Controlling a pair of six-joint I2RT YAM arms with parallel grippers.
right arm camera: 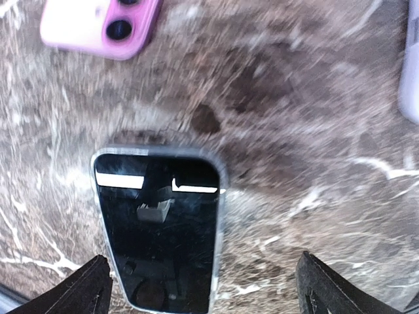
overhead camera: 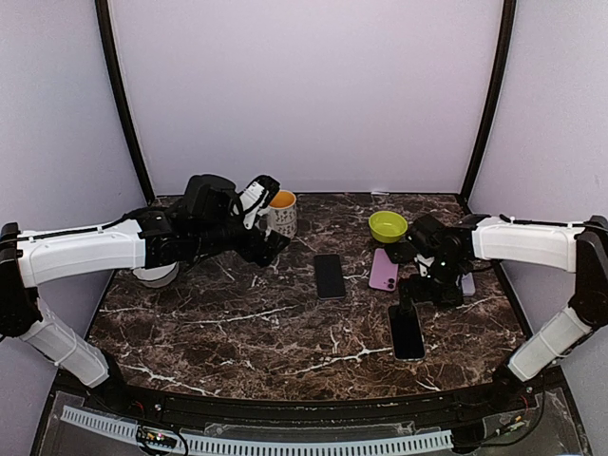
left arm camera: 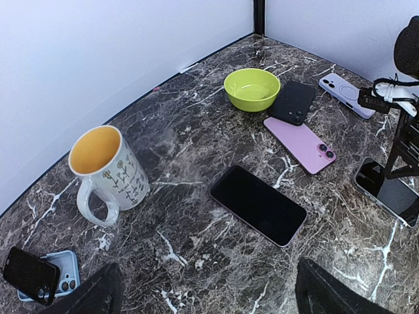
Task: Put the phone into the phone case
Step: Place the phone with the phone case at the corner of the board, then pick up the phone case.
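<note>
A dark-screened phone point(right arm camera: 157, 229) with a pale, clear-looking rim lies flat on the marble, face up; it also shows in the top view as the phone point(overhead camera: 407, 332). My right gripper point(right arm camera: 206, 288) hangs open just above it, the phone lying nearer its left finger and not gripped. A second black phone point(overhead camera: 330, 275) lies face up at mid-table. A pink phone or case point(overhead camera: 384, 269) lies camera side up beside it. A black case point(left arm camera: 293, 101) and a lavender case point(left arm camera: 347, 95) lie further right. My left gripper point(overhead camera: 264, 226) is open and empty, raised near the mug.
A white flowered mug point(overhead camera: 282, 213) with a yellow inside stands at the back. A lime green bowl point(overhead camera: 388, 226) sits at the back right. A light blue case point(left arm camera: 42, 275) with a dark item on it lies far left, near a white roll point(overhead camera: 157, 275).
</note>
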